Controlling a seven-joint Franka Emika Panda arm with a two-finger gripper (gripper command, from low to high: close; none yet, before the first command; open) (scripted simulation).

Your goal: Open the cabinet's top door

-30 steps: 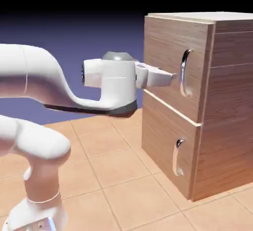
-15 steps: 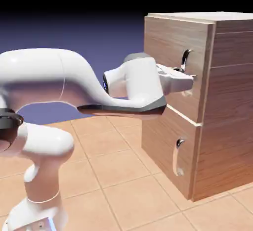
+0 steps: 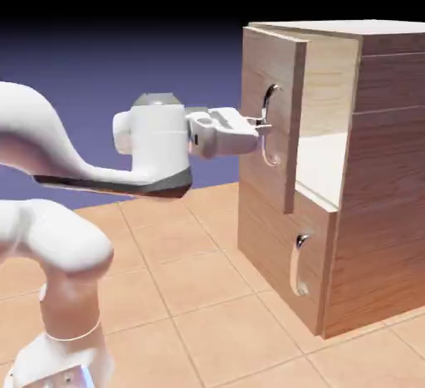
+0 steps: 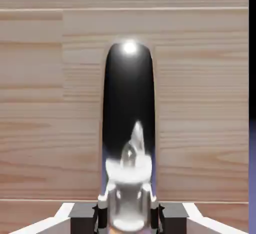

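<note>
The white arm's two-finger gripper (image 3: pixel 264 124) is right at the long curved silver handle (image 3: pixel 270 125) of the tall light-brown wood-grain top door (image 3: pixel 270 104), and its fingers are pinching that handle from either side. In the hand view the handle (image 4: pixel 128 143) runs as a dark polished bar straight up the middle, its base seated between the two grey fingertips (image 4: pixel 82 213), so its long axis lies across the grip and directly ahead of the hand. The door stands partly out from the boxy wood-grain cabinet (image 3: pixel 382 170), the pale interior (image 3: pixel 319 162) showing in the gap behind it. The shorter lower door (image 3: pixel 282 245) sits flush, its small silver handle (image 3: pixel 297 263) untouched. My read: the pull must carry on away from the cabinet front, back toward the arm's base, and the open side calls for that line to stay square to the handle, or the pinch could slide along the curved bar.
</note>
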